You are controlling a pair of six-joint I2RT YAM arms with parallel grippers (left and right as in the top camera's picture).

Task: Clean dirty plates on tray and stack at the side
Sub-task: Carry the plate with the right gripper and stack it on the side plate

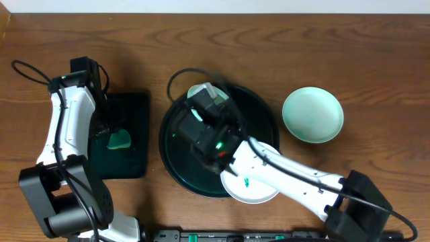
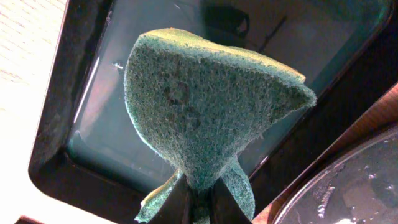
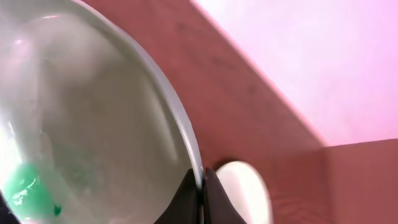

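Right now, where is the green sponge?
Overhead, the sponge is on the left, pinched in the jaws of the left gripper over the small rectangular tray, beside the big round tray.

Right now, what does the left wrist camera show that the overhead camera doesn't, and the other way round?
Left wrist only: the left gripper shut on the green sponge, pinching its lower end. Overhead only: the right gripper with a tilted plate over the round tray, a marked plate at that tray's front edge, a third plate on the table. Both: sponge, rectangular tray, round tray's rim.
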